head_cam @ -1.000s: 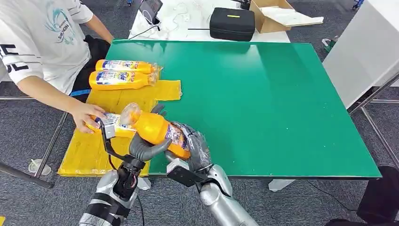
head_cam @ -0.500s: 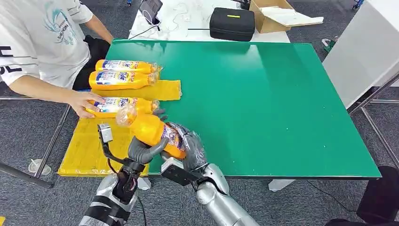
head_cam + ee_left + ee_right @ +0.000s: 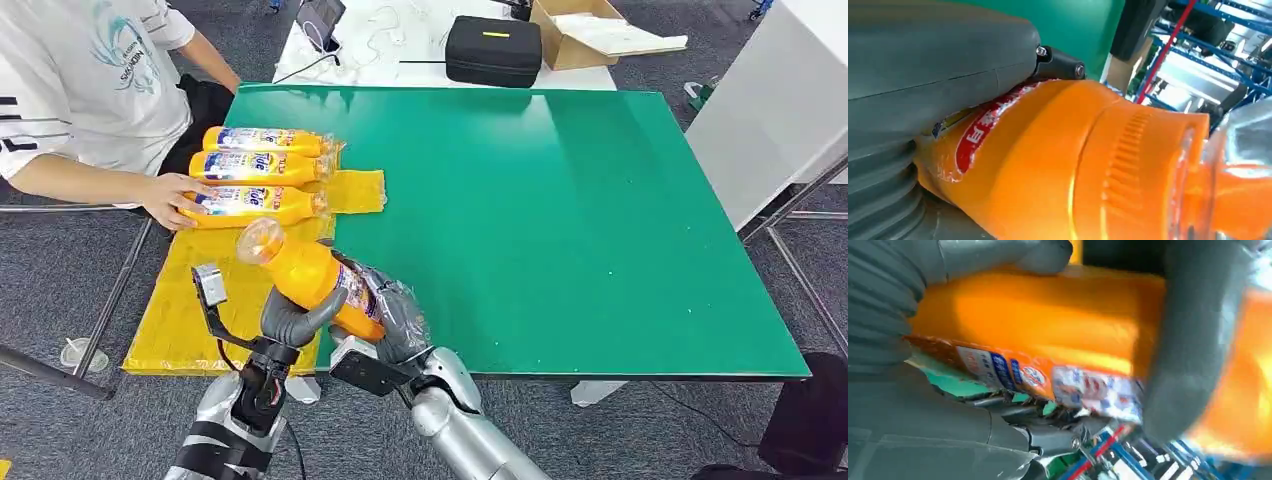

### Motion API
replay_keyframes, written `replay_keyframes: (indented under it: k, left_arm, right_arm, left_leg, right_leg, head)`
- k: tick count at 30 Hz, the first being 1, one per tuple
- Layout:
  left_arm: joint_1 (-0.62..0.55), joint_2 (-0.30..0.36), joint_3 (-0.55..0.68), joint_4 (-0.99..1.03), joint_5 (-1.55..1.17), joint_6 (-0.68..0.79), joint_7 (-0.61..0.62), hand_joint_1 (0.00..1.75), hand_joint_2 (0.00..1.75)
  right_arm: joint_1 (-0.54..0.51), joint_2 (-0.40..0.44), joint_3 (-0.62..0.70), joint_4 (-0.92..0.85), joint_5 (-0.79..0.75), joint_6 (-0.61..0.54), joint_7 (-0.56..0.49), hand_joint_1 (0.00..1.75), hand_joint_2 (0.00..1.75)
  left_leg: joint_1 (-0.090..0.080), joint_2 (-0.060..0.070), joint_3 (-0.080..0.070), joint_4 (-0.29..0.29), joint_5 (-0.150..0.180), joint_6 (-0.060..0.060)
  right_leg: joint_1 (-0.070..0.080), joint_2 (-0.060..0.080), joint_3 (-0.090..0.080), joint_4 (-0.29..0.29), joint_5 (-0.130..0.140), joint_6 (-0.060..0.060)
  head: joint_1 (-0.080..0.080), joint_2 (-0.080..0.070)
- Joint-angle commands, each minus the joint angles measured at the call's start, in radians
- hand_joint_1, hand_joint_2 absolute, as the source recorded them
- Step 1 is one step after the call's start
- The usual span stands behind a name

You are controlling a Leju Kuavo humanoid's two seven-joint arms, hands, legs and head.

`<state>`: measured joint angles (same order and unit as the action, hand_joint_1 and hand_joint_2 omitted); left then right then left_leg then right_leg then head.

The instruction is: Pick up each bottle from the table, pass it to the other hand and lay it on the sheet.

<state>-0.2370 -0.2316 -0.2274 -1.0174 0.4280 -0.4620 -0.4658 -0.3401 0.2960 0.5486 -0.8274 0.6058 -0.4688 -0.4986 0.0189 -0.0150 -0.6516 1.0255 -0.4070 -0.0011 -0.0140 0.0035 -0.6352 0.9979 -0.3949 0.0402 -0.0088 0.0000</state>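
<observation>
With both the left hand (image 3: 292, 318) and right hand (image 3: 392, 318) gripping the orange plastic bottle (image 3: 312, 277), premature release risks dropping it.

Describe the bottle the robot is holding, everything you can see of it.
The orange bottle looks like glossy plastic, with a clear cap over an orange top and a red, white and blue label. It is tilted, cap toward the three laid bottles, held above the yellow sheet's edge. Both the left hand and right hand grip it.

Left robot hand (image 3: 293, 318) and right robot hand (image 3: 392, 322) both clasped, raised.
</observation>
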Motion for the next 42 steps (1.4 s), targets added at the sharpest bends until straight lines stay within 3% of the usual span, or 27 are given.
replay_keyframes:
  k: [1,8,10,15,18,20,23,25,29,33,37,42]
  left_arm:
    - [-0.059,0.001,0.035,-0.022,-0.125,0.153,-0.057,1.75,1.75]
    - [-0.087,-0.004,0.116,-0.036,-0.252,0.343,-0.114,1.75,1.75]
    - [-0.094,-0.004,0.136,-0.036,-0.27,0.38,-0.126,1.75,1.75]
    - [-0.131,0.022,0.137,-0.024,-0.444,0.557,-0.204,1.75,1.75]
    - [-0.134,0.026,0.14,-0.023,-0.442,0.555,-0.204,1.75,1.75]
    - [-0.166,0.055,0.093,0.021,-0.627,0.691,-0.232,1.75,1.75]
    - [-0.268,0.115,0.017,0.185,-0.983,0.967,-0.206,1.75,1.75]
    - [-0.345,0.139,-0.018,0.336,-1.121,1.014,-0.186,1.75,1.75]
    - [-0.438,0.198,-0.169,0.55,-1.397,0.966,-0.088,1.75,1.75]
    - [-0.461,0.227,-0.227,0.6,-1.481,0.919,-0.054,1.75,1.75]
    - [-0.462,0.231,-0.208,0.626,-1.434,0.776,-0.091,1.75,1.75]
    - [-0.468,0.241,-0.223,0.645,-1.447,0.729,-0.077,1.75,1.75]
  right_arm:
    - [0.0,-0.039,-0.014,-0.024,0.014,-0.046,0.043,0.0,0.0]
    - [0.057,-0.073,-0.058,-0.223,0.008,-0.095,0.062,0.0,0.0]
    - [0.071,-0.078,-0.067,-0.262,-0.007,-0.09,0.063,0.0,0.0]
    - [0.097,-0.079,-0.077,-0.343,-0.058,-0.101,0.015,0.0,0.0]
    - [0.095,-0.079,-0.076,-0.346,-0.056,-0.101,0.016,0.0,0.0]
    - [0.107,-0.072,-0.081,-0.395,-0.108,-0.129,-0.044,0.0,0.0]
    - [0.102,-0.065,-0.067,-0.486,-0.189,-0.152,-0.116,0.0,0.0]
    - [0.09,-0.073,-0.045,-0.524,-0.212,-0.143,-0.108,0.0,0.0]
    - [0.079,-0.088,-0.024,-0.513,-0.251,-0.097,-0.1,0.0,0.0]
    - [0.081,-0.092,-0.024,-0.504,-0.264,-0.085,-0.111,0.0,0.0]
    - [0.088,-0.094,-0.028,-0.504,-0.27,-0.074,-0.115,0.0,0.0]
    - [0.081,-0.091,-0.024,-0.485,-0.273,-0.055,-0.117,0.0,0.0]
  left_leg:
    - [0.0,0.0,0.007,0.0,-0.003,0.002]
    - [0.0,0.0,0.001,0.0,0.0,0.001]
    - [0.0,-0.001,0.005,0.0,-0.002,0.001]
    - [0.0,-0.001,0.001,0.0,-0.001,0.001]
    - [0.0,0.001,0.004,0.0,-0.002,0.001]
    - [0.0,0.001,0.008,0.0,-0.003,0.001]
    - [0.0,0.0,0.002,0.0,0.0,0.0]
    - [0.0,-0.002,0.002,0.0,0.0,0.0]
    - [0.0,-0.001,0.004,-0.001,0.001,0.0]
    - [0.0,0.003,0.006,-0.001,0.0,0.001]
    - [0.0,0.006,0.005,-0.001,-0.001,0.0]
    - [0.0,0.007,0.006,0.0,-0.002,0.001]
  right_leg:
    - [0.001,-0.002,0.008,-0.001,-0.003,-0.002]
    - [0.0,-0.001,0.001,0.0,0.0,-0.001]
    - [0.001,-0.003,0.006,0.0,-0.002,-0.002]
    - [0.001,-0.002,0.002,0.0,-0.001,-0.001]
    - [0.001,-0.001,0.004,0.0,-0.001,-0.002]
    - [0.001,-0.001,0.009,-0.001,-0.002,-0.003]
    - [0.001,-0.001,0.002,0.0,0.0,-0.001]
    - [0.001,-0.003,0.003,0.001,-0.001,-0.002]
    - [0.0,-0.002,0.004,0.0,0.0,-0.002]
    - [0.0,0.001,0.005,-0.001,0.0,-0.002]
    - [0.001,0.002,0.005,-0.001,0.0,-0.002]
    - [0.001,0.003,0.005,0.0,-0.001,-0.002]
  head:
    - [0.0,0.0]
    - [0.0,0.0]
    - [0.0,0.0]
    - [0.0,0.0]
    - [0.0,0.0]
    - [0.0,0.0]
    - [0.0,0.0]
    - [0.0,0.0]
    - [0.0,0.0]
    - [0.0,0.0]
    - [0.0,0.0]
    - [0.0,0.0]
